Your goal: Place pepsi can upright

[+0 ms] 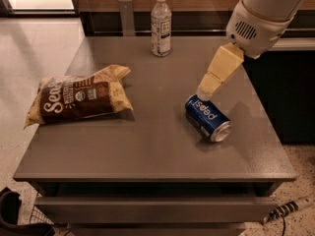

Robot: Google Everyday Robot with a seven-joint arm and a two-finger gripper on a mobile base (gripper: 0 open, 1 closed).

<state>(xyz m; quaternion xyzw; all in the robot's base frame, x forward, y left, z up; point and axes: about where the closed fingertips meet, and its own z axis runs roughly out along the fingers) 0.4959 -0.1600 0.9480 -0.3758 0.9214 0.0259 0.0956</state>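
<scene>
The pepsi can (208,118) is dark blue with white lettering and lies on its side on the grey table (147,151), right of centre, its silver top facing the front right. My gripper (204,93) comes down from the upper right on a white arm; its cream-coloured fingers point down-left, and the tip sits several centimetres above the can's far end, not touching it.
A brown and yellow snack bag (78,96) lies on the left of the table. A clear plastic bottle (161,24) stands upright at the back centre. A dark counter borders the right side. The table's front edge has a drawer below it.
</scene>
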